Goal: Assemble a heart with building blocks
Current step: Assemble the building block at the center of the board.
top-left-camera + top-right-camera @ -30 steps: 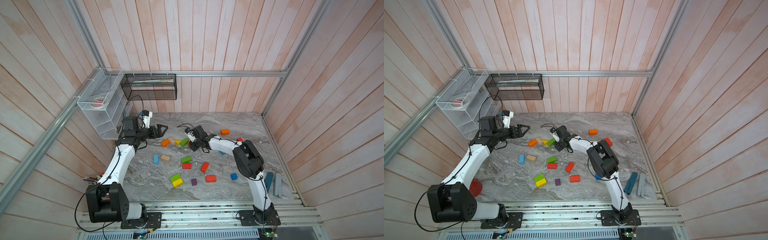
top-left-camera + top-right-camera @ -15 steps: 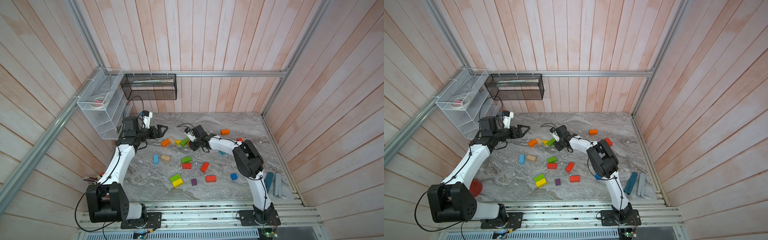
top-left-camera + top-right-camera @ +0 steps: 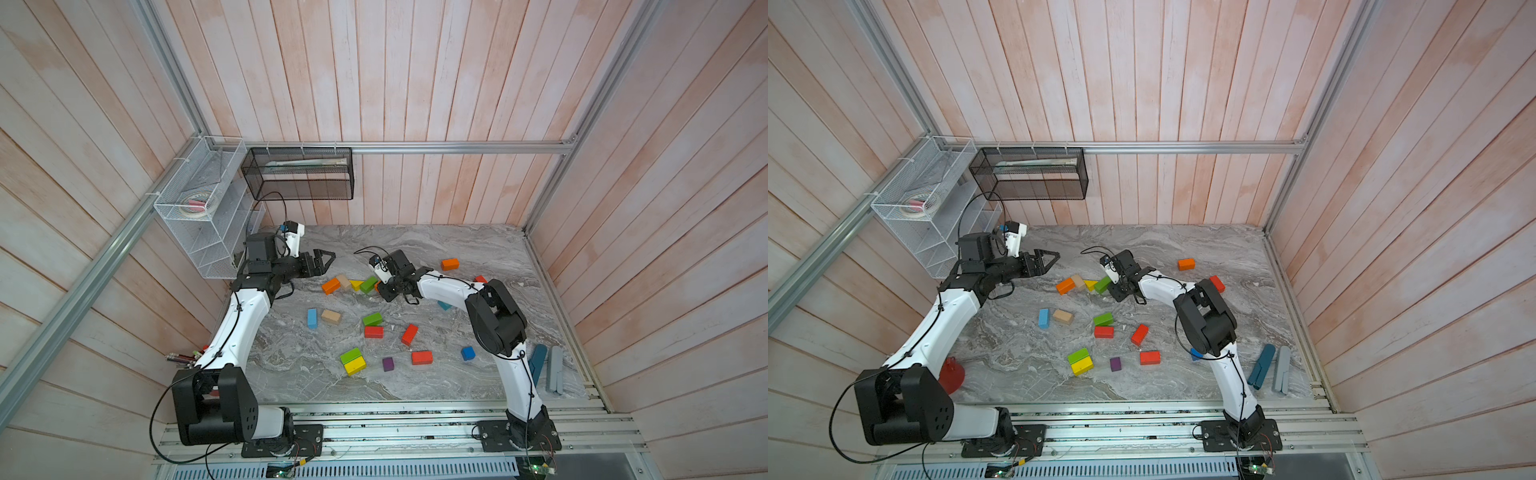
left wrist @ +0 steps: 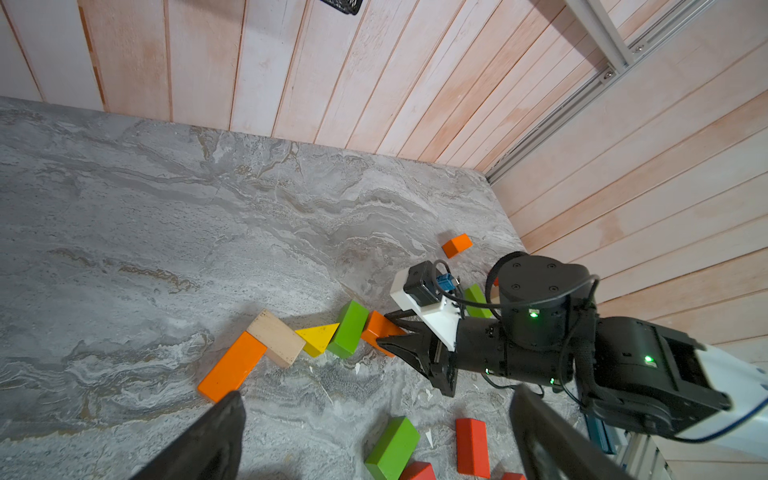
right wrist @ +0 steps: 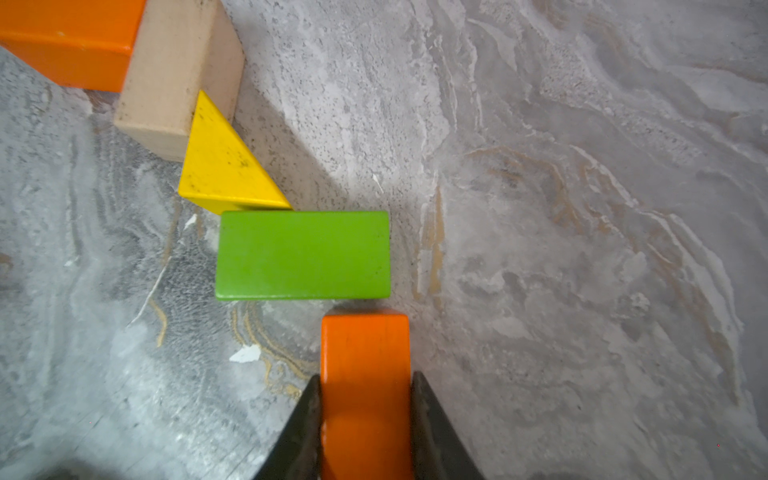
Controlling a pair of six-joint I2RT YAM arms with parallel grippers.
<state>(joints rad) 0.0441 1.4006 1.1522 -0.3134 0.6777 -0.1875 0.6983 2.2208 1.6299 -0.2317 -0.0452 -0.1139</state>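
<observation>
A grey marble tabletop (image 3: 415,249) lies between plank walls. Above its far edge a black mesh basket (image 3: 299,189) hangs on the wall. At its far left corner stands a white wire rack (image 3: 195,245), holding a tape roll (image 3: 195,206). On the tabletop's near right edge a dark-blue bar (image 3: 538,363) and a grey bar (image 3: 555,370) lie side by side. A red cone (image 3: 951,374) sits at its near left edge.

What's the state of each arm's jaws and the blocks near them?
left jaws: open, empty.
right jaws: shut on orange brick.
green brick: flat, free, touching yellow wedge.
yellow wedge: flat, against tan brick.
tan brick: flat, against other orange brick.
</observation>
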